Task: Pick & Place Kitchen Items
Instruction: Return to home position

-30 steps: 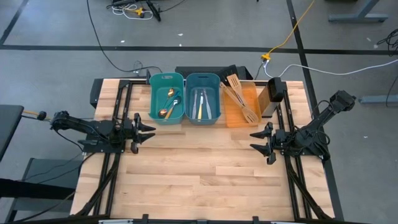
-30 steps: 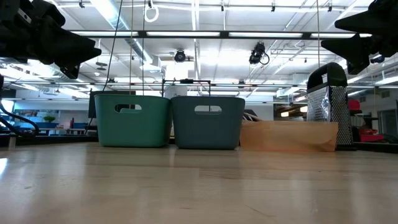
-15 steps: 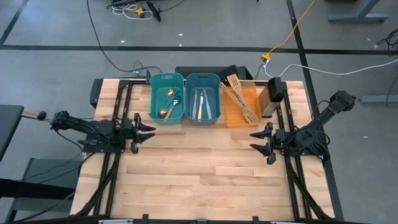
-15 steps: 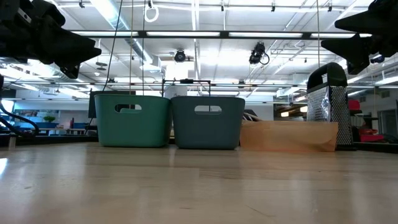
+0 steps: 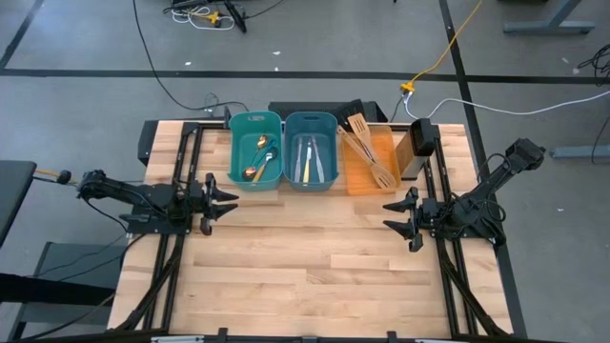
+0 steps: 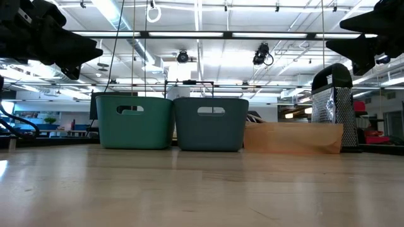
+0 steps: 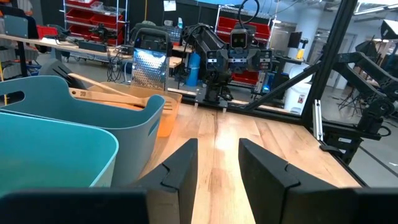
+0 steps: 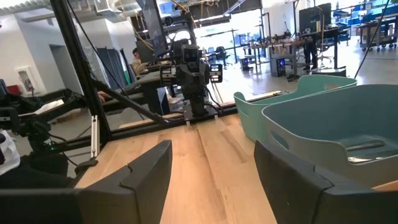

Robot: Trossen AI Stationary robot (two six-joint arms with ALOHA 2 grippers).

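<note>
At the table's far edge stand two teal bins and an orange tray. The green-teal bin (image 5: 255, 163) holds a gold spoon (image 5: 254, 172) and a blue-handled spoon (image 5: 268, 153). The blue-teal bin (image 5: 311, 162) holds cutlery (image 5: 306, 159). On the orange tray (image 5: 370, 177) lie two pale wooden spatulas (image 5: 367, 145) and a black spatula (image 5: 355, 107). My left gripper (image 5: 229, 199) hovers open above the table's left side, and my right gripper (image 5: 393, 214) hovers open above its right side. Both point toward the table's middle and hold nothing.
A box grater (image 5: 420, 145) stands right of the orange tray at the far right corner. The wooden tabletop (image 5: 305, 257) between the arms and toward the near edge is bare. Black frame rails (image 5: 181, 276) run along both sides.
</note>
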